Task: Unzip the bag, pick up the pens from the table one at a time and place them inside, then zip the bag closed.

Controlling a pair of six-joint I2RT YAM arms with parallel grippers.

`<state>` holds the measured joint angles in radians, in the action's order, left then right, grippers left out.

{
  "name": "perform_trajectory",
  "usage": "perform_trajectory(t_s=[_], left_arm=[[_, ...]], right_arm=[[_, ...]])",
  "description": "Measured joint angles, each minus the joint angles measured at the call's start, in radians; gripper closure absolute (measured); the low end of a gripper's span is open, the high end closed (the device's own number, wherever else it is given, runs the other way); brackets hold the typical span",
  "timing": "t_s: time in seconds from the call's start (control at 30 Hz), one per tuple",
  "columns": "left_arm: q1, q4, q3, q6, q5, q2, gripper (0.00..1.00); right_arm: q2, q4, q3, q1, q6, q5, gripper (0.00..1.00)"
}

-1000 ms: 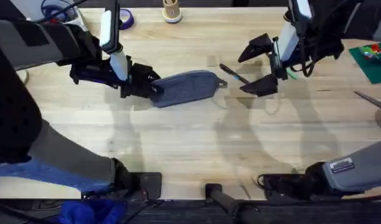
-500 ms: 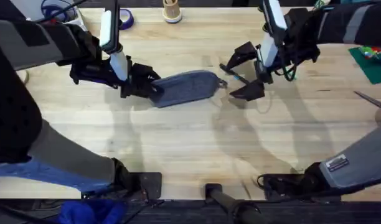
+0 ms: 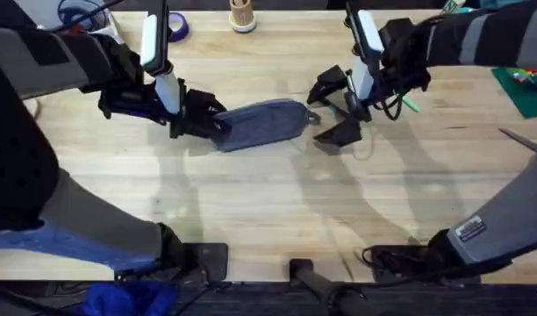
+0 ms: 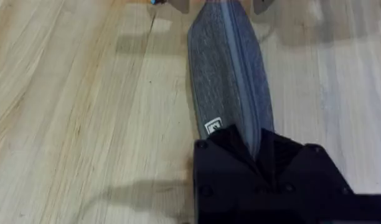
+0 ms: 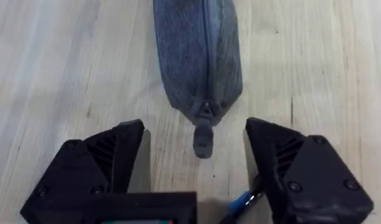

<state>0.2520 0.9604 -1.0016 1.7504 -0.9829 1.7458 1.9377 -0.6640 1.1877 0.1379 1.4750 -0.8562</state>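
The grey-blue bag [image 3: 261, 124] lies zipped on the table [image 3: 268, 202], with its pull tab [image 3: 314, 117] at its right end. My left gripper [image 3: 207, 119] is shut on the bag's left end; in the left wrist view its black fingers [image 4: 259, 171] pinch the bag [image 4: 228, 68]. My right gripper [image 3: 332, 110] stands open just right of the pull tab. In the right wrist view the pull tab [image 5: 203, 140] lies between the open fingers [image 5: 112, 155], clear of both. A green pen [image 3: 411, 104] lies in front of the right arm. A dark pen's blue tip [image 5: 243, 200] peeks out under the right gripper.
A purple tape roll [image 3: 176, 26] and a small wooden stand [image 3: 242, 16] sit at the table's far edge. A green mat with coloured blocks [image 3: 523, 83] lies at the right, with a thin dark tool [image 3: 523, 140] in front of it.
My right gripper has moved left across the table, staying open, and now straddles the bag's pull tab. The left gripper and the bag have not moved.
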Motion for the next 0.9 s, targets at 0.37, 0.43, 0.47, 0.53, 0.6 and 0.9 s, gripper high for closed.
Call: perform_trajectory(t_s=[0.37,0.43,0.47,0.53,0.6,0.9], left_arm=[[0.000,0.000,0.000,0.000,0.000,0.000,0.959],[0.000,0.000,0.000,0.000,0.000,0.000,0.959],[0.000,0.000,0.000,0.000,0.000,0.000,0.959],[0.000,0.000,0.000,0.000,0.000,0.000,0.959],[0.000,0.000,0.000,0.000,0.000,0.000,0.959],[0.000,0.000,0.000,0.000,0.000,0.000,0.959]], right_arm=[[0.000,0.002,0.001,0.006,0.000,0.000,0.044],[0.001,0.002,0.001,0.006,0.000,0.000,0.062],[0.004,0.004,0.001,0.006,0.000,0.000,0.074],[0.013,0.007,0.001,0.006,0.003,0.000,0.136],[0.022,0.007,0.001,0.006,0.004,0.000,0.218],[0.026,0.010,0.001,0.006,0.010,0.001,0.818]])
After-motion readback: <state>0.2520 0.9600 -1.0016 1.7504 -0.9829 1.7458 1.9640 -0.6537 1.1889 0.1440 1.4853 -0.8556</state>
